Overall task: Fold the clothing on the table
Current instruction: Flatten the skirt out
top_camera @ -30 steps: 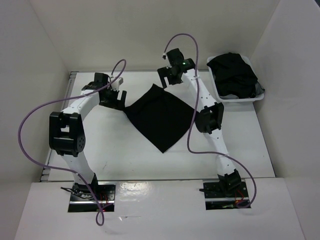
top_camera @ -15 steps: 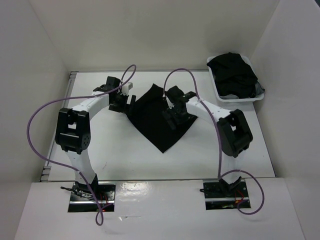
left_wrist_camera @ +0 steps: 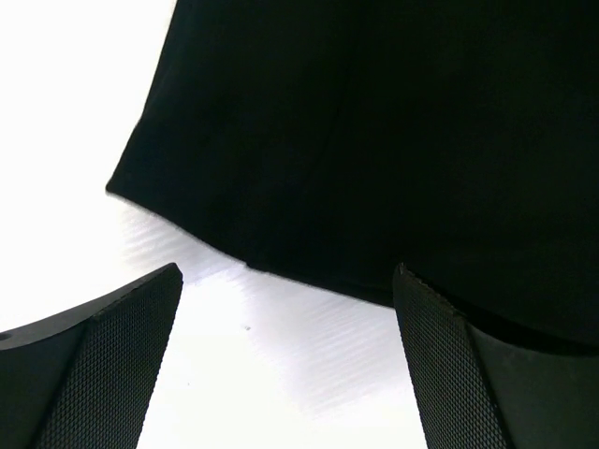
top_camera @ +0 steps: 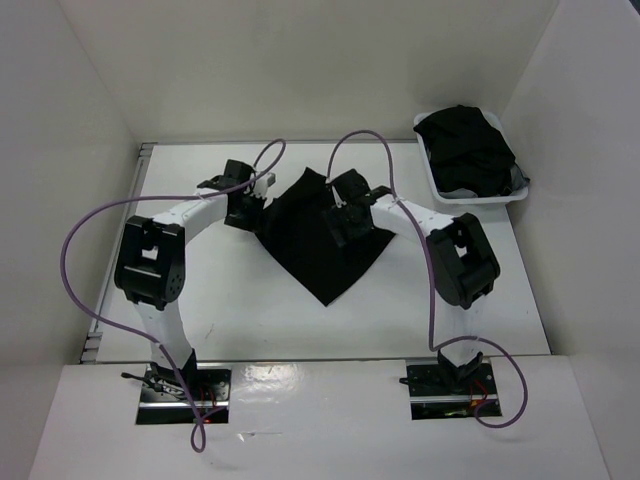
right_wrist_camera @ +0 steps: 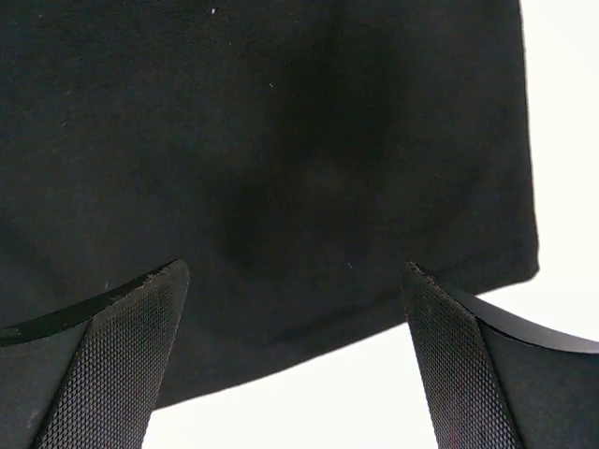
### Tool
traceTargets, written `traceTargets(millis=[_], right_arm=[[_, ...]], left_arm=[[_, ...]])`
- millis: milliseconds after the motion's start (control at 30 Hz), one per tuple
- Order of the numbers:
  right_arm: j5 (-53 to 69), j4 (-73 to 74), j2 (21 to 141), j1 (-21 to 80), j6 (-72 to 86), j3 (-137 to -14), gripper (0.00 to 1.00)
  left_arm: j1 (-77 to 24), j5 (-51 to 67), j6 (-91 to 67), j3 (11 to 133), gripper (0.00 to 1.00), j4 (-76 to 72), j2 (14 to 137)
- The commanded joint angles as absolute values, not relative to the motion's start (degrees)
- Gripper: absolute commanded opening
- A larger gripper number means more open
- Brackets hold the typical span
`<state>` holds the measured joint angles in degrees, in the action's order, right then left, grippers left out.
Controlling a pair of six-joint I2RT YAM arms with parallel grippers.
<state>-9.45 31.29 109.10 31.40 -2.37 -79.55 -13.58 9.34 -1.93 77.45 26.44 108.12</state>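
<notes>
In the overhead view the left gripper [top_camera: 253, 212] is covering the left corner of the black garment [top_camera: 318, 250], and the right gripper [top_camera: 346, 228] is hiding part of its far right side. Whether either is touching the cloth is too dark to tell. Both wrist views are cropping the garment at the top and the fingers [left_wrist_camera: 112, 365] at the bottom. The heap of black clothes [top_camera: 465, 150] is concealing the inside of the white tray [top_camera: 480, 199].

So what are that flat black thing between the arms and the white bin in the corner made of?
The clothing looks like thin, soft, matte fabric: it lies flat, with a faint crease and no shine. The tray seems rigid white plastic, judging by its thin, smooth walls, though that's uncertain.
</notes>
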Motion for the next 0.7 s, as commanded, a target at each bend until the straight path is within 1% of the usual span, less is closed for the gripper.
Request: traceTargets(millis=[0, 67, 200, 300, 400, 500, 667], right_arm=[[-9.7, 27.0, 111.4, 33.0, -1.4, -80.9, 0.98], [-10.2, 27.0, 112.0, 34.9, -1.4, -82.3, 0.98], [-12.9, 27.0, 112.5, 39.5, -1.4, -83.4, 0.98], [-13.6, 26.5, 113.8, 41.6, -1.9, -83.4, 0.98], [-15.0, 26.5, 115.0, 42.1, -2.5, -83.9, 0.98], [-17.0, 27.0, 115.0, 43.5, -3.2, -81.4, 0.98], [-18.4, 31.5, 114.5, 46.6, -4.4, -78.4, 0.98]], left_arm=[[-13.3, 6.1, -2.3, 75.6, 0.99, 25.4, 104.1], [-12.5, 5.0, -2.3, 74.8, 0.99, 24.9, 100.6], [-7.0, 6.3, -2.3, 73.4, 0.99, 24.9, 93.4], [0.7, 8.4, -2.3, 71.0, 0.99, 26.3, 87.4], [4.7, 10.8, -1.0, 67.9, 0.99, 28.2, 81.9], [9.1, 13.2, 1.2, 64.0, 0.99, 30.2, 75.2], [14.1, 17.2, 2.9, 59.5, 0.99, 31.6, 68.7]])
